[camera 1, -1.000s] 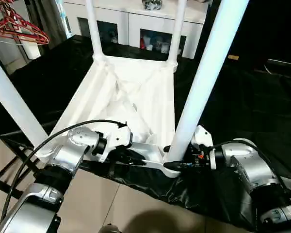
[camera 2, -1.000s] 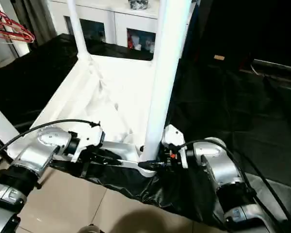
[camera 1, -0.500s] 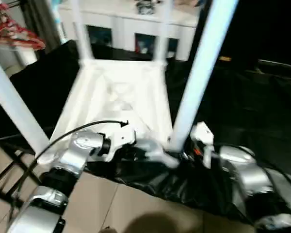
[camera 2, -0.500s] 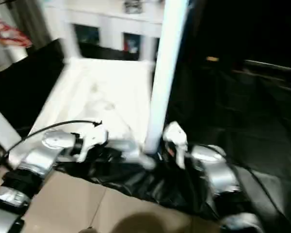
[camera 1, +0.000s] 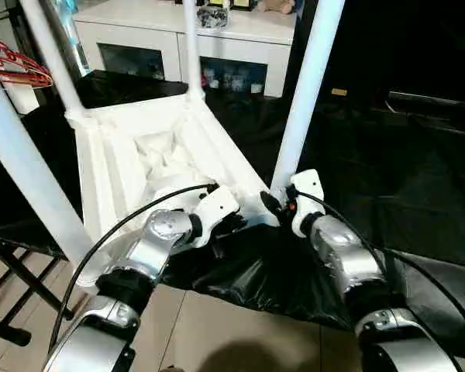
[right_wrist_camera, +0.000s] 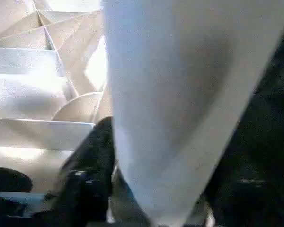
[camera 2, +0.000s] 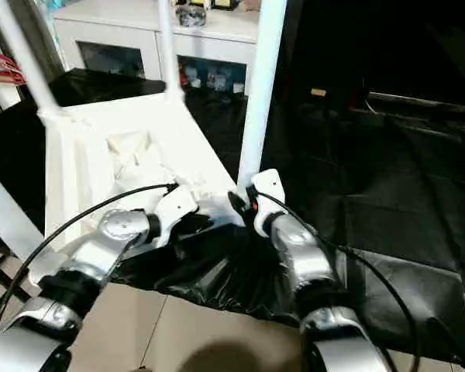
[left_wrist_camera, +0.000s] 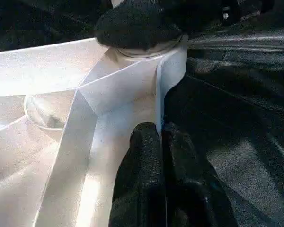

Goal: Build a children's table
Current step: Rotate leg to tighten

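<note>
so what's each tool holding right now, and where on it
Left tool is shut on the table top's rim wall beside the near corner socket. Right tool straddles the base of the near leg.

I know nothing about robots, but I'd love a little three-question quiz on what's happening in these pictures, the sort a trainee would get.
1. True or false: the table top lies upside down, ribbed underside up, with its legs pointing upward.
2. What does the right gripper close around? A) a red hanger B) the base of the near leg C) a cable
3. Fill in: the left gripper pinches the top's thin ____ near the corner socket.

Key: 1 true; 2 B; 3 rim. The left fingers meet on that white edge, and the right pair sits on either side of the leg where it enters the socket.
</note>
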Tool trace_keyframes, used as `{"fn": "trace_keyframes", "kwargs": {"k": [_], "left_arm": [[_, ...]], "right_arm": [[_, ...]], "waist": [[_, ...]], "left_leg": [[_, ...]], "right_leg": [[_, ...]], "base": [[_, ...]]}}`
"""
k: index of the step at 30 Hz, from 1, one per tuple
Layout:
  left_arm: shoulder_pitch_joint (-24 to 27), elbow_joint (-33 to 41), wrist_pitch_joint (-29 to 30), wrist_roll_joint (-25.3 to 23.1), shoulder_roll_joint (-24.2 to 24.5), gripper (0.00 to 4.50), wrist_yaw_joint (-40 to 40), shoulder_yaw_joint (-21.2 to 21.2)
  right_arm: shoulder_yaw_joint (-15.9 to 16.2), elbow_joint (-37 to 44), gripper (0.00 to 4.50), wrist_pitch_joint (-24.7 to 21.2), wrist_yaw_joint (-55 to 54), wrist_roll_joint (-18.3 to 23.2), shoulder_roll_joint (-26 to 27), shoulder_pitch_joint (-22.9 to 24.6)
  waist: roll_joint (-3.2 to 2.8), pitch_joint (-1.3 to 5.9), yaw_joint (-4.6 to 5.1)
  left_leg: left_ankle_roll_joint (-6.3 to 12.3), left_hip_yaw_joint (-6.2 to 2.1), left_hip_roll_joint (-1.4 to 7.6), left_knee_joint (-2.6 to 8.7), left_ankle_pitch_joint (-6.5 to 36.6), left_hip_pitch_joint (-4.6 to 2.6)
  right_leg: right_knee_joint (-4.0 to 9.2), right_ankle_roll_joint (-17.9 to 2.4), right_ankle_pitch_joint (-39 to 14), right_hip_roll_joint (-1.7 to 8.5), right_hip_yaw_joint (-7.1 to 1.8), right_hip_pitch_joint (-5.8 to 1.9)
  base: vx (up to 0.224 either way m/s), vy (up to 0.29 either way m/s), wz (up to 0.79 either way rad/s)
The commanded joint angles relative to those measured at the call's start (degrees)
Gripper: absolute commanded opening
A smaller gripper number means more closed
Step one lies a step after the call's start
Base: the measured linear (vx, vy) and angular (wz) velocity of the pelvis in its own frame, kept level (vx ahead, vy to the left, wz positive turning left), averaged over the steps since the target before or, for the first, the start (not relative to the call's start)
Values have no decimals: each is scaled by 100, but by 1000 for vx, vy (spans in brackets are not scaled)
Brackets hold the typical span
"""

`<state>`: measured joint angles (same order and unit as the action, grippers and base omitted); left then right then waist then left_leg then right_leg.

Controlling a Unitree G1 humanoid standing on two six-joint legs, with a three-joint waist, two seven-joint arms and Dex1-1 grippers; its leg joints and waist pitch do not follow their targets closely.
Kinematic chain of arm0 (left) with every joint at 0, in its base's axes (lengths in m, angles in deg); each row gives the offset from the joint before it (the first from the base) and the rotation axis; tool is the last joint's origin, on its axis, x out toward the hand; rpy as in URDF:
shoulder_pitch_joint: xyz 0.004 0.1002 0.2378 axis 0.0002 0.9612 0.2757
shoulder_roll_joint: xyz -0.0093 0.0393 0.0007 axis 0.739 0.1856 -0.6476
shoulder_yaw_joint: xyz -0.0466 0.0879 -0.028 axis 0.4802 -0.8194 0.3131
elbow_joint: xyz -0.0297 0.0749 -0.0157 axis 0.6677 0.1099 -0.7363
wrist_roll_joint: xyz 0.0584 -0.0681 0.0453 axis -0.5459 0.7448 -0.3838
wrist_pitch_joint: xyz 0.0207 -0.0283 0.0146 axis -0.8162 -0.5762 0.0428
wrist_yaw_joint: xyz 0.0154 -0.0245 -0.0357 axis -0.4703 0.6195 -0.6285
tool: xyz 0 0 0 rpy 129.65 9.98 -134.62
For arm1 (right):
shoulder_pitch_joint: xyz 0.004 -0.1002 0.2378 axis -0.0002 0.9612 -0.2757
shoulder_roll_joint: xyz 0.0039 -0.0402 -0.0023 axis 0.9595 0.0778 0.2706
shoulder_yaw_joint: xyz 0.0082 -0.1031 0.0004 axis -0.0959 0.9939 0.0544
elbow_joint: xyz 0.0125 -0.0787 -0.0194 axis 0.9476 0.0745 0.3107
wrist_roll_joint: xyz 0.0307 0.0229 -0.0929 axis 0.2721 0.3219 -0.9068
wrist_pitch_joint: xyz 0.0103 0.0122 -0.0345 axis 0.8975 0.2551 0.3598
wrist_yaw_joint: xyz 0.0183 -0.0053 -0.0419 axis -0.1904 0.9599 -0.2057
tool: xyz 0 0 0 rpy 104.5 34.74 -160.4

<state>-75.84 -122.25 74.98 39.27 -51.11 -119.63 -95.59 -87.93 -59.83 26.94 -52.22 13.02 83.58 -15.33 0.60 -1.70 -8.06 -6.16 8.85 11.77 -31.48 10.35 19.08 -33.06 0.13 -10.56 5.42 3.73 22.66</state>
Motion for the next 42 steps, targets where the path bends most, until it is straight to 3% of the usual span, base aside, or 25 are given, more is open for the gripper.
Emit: {"fn": "trace_keyframes", "kwargs": {"k": [1, 6, 9, 10, 11, 13, 14, 16, 18, 22, 27, 28, 34, 39, 42], "left_arm": [[-238, 252, -344, 173, -416, 0, 170, -141], [-213, 242, -435, 157, -252, 0, 71, -149], [-235, 212, -504, 138, -128, 0, 12, -150], [-238, 199, -532, 140, -82, 0, -33, -121], [-238, 199, -532, 140, -82, 0, -33, -121], [-221, 187, -573, 143, -9, 0, -135, -116], [-212, 180, -585, 147, 18, 0, -180, -119], [-200, 159, -610, 150, 66, 0, -253, -139], [-190, 149, -627, 166, 91, 0, -290, -144], [-131, 132, -764, 227, 204, 0, -498, -180], [-89, 103, -928, 282, 294, 0, -766, -217], [-78, 105, -943, 293, 323, 0, -829, -228], [-11, 209, -1024, 535, 440, 0, -1441, -270], [93, 389, -997, 827, 525, 0, -2009, -335], [168, 499, -994, 870, 566, 0, -2158, -378]], "right_arm": [[438, -402, 292, -239, 531, 28, 501, 162], [456, -157, 324, -200, 972, 83, 205, 278], [564, 313, 361, -136, 1737, 156, -313, 515], [597, 543, 362, -72, 2093, 176, -644, 649], [597, 543, 368, -72, 2093, 176, -644, 649], [543, 892, 406, -49, 2568, 255, -1162, 840], [506, 1043, 406, -61, 2763, 296, -1395, 924], [401, 1255, 417, -92, 3068, 368, -1748, 1051], [323, 1381, 432, -132, 3225, 422, -1941, 1138], [-7, 1828, 443, -304, 3578, 713, -2458, 1460], [-88, 2293, 443, -495, 3660, 957, -2591, 1684], [-95, 2411, 443, -541, 3660, 1007, -2591, 1730], [-152, 2669, 443, -660, 3765, 1187, -2627, 1825], [-6, 2862, 443, -727, 3749, 1176, -2542, 1795], [229, 2682, 443, -636, 3618, 984, -2364, 1553]], "waist": [[27, 189, 5], [30, 196, -20], [68, 216, -115], [72, 215, -122], [91, 222, -144], [79, 236, -170], [94, 275, -244], [104, 276, -282], [69, 285, -295], [72, 286, -321], [40, 280, -295], [7, 281, -298], [-7, 297, -320], [-19, 304, -328], [-26, 294, -301]], "left_leg": [[73, -11, 83, 482, 2318, 34], [118, 14, 86, 471, 2214, 29], [236, 56, 114, 441, 1959, -1], [276, 69, 117, 436, 1846, 24], [306, 78, 119, 428, 1787, 48], [302, 89, 122, 419, 1655, 42], [401, 119, 132, 354, 1284, 45], [487, 118, 114, 332, 955, 139], [517, 124, 115, 308, 865, 140], [542, 126, 129, 278, 908, 138], [510, 127, 124, 281, 1110, 131], [499, 125, 132, 279, 1074, 123], [474, 135, 139, 257, 967, 121], [499, 140, 149, 240, 907, 117], [429, 135, 144, 257, 979, 131]], "right_leg": [[507, -498, -2782, 298, -182, -143], [490, -567, -2578, 290, -196, -157], [471, -611, -2237, 287, -227, -153], [441, -691, -2060, 280, -227, -169], [435, -694, -2096, 281, -223, -189], [429, -718, -2015, 287, -226, -190], [357, -853, -1322, 259, -229, -206], [300, -907, -969, 249, -201, -257], [290, -957, -945, 256, -192, -244], [282, -1028, -829, 246, -189, -255], [305, -1012, -1034, 242, -180, -257], [297, -1030, -997, 243, -184, -240], [247, -1191, -608, 235, -178, -248], [218, -1266, -447, 240, -181, -245], [223, -1240, -642, 250, -172, -243]], "base": [[0, 0, 0], [0, 0, 0], [0, 0, 0], [0, 0, 0], [0, 0, 0], [0, 0, 0], [0, 0, 0], [0, 0, 0], [0, 0, 0], [0, 0, 0], [0, 0, 0], [0, 0, 0], [0, 0, 0], [0, 0, 0], [0, 0, 0]]}}
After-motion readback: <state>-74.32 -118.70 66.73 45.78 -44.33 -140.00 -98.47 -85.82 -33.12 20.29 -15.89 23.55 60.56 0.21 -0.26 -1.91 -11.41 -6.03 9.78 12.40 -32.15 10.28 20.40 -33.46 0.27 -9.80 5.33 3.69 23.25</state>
